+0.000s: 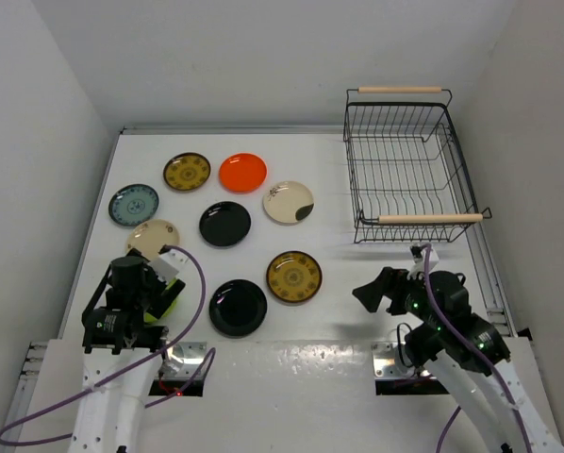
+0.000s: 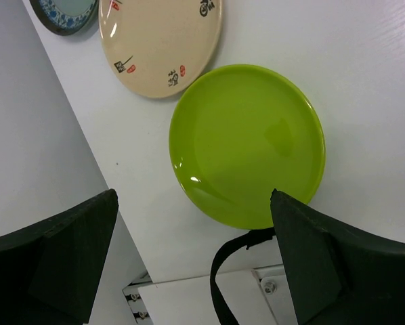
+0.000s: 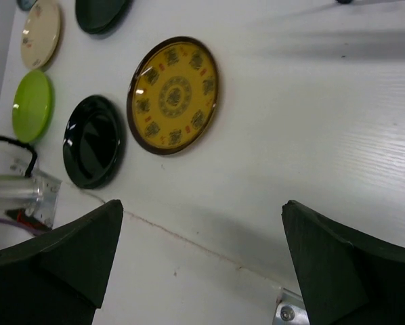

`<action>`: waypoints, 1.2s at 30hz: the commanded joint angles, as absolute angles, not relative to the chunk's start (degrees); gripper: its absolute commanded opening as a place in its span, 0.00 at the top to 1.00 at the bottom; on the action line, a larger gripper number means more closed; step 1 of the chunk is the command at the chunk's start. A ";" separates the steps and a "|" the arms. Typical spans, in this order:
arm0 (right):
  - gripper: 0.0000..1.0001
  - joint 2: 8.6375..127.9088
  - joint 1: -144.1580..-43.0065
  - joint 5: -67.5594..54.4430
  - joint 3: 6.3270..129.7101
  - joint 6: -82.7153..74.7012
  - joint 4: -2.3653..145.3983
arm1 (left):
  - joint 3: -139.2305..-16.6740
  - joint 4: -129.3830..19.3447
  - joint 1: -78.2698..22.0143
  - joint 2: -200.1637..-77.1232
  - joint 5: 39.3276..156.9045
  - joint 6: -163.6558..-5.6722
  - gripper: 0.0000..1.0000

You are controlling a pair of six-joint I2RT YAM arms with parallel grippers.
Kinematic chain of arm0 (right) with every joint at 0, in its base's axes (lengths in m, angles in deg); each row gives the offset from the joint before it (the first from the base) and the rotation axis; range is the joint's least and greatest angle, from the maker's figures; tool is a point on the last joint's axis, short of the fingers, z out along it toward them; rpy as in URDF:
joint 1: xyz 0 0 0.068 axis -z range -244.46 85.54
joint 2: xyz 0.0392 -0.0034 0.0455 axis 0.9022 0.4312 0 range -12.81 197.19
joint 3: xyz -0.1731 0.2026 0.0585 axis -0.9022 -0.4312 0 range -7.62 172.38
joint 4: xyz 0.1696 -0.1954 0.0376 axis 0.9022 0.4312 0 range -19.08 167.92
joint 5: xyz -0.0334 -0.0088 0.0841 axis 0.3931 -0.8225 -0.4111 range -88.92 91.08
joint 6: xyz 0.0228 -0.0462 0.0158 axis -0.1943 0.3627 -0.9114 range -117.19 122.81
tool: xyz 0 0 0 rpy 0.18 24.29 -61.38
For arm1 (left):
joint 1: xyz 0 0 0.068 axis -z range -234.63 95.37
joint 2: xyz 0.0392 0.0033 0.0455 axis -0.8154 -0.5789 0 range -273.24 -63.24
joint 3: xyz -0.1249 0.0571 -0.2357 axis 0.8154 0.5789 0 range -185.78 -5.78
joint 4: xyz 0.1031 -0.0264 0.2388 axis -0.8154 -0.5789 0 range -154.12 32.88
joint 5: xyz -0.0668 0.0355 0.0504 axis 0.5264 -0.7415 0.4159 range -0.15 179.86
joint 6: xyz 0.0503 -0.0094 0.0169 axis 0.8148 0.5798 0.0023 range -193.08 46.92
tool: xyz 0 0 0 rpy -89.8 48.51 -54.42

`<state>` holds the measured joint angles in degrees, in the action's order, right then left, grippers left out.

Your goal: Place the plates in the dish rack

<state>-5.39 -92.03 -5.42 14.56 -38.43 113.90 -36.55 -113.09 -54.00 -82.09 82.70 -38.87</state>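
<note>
Clearly, the left gripper [image 2: 189,254] and right gripper [image 3: 202,247] are each spread apart (marks on the round beige plate [image 2: 158,47] cannot be read).

a bare strip of table [image 1: 331,175] separates the cream plate [image 1: 289,202] from the dish rack [image 1: 430,218], its top open
</note>
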 commanded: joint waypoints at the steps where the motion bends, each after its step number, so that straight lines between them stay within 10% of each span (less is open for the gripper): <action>1: 0.00 -5.68 -92.05 3.01 19.79 -42.46 116.09 | -37.07 -110.56 -54.72 -82.05 81.77 -41.09 0.00; 9: 0.06 9.84 -92.23 1.71 42.13 -22.44 115.63 | -62.50 -118.72 -54.72 -97.57 86.95 -41.34 0.00; 14: 0.35 40.17 -94.24 -13.42 60.99 -20.30 120.58 | -77.48 -125.58 -54.72 -120.57 95.89 -46.10 0.26; 21: 0.16 56.00 -111.11 -0.15 59.89 -21.27 116.09 | -76.54 -120.50 -54.19 -127.22 100.14 -46.10 0.26; 36: 0.18 79.47 -109.46 4.25 41.43 -33.84 91.15 | -71.52 -108.71 -53.66 -133.81 104.01 -48.74 0.22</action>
<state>77.28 -110.37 2.19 41.62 -31.08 101.05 -71.06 -111.05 -53.92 -133.10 100.95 -48.29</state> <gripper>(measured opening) 0.823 0.780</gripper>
